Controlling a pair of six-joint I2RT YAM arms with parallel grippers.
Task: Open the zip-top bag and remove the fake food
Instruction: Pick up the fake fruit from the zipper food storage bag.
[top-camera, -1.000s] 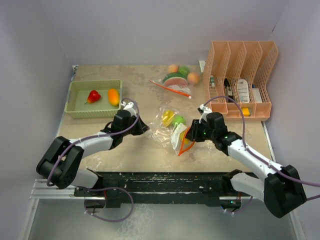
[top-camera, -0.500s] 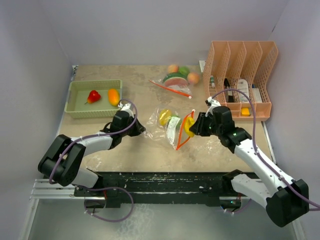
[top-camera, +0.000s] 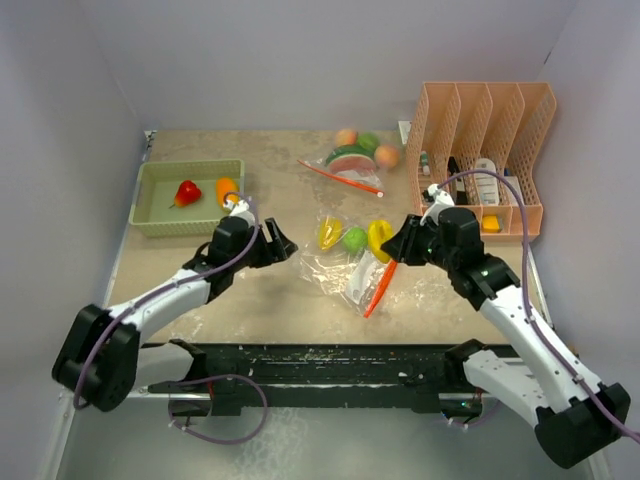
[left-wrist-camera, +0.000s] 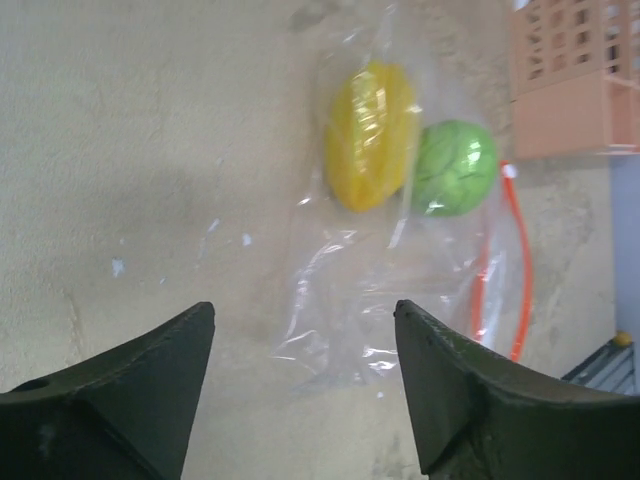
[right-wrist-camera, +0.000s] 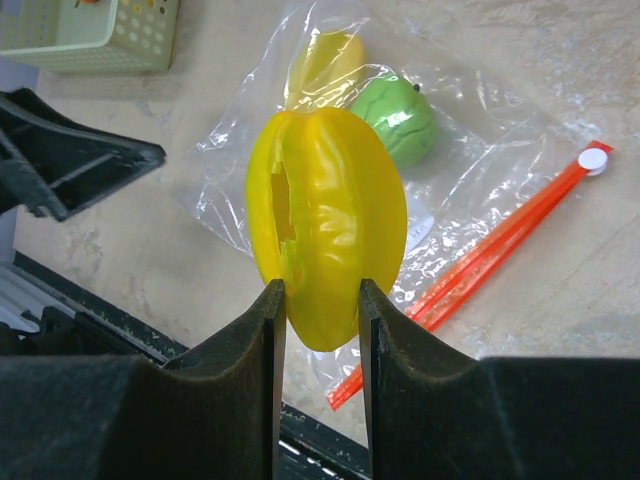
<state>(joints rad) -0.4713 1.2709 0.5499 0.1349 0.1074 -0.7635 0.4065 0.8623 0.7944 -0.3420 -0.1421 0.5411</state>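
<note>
The clear zip-top bag lies flat at mid-table, its orange zip strip toward the near right. A yellow fruit and a green one are still inside it. My right gripper is shut on a yellow ribbed fake food piece, held above the bag's right side. My left gripper stands open just left of the bag, with nothing between its fingers.
A green tray at the left holds a red piece and an orange piece. A second bag of fake food lies at the back. A peach file organiser stands at the right.
My left gripper has let go of the bag and opened. My right gripper has lifted the yellow piece up and out of the bag, which has dropped flat onto the table.
</note>
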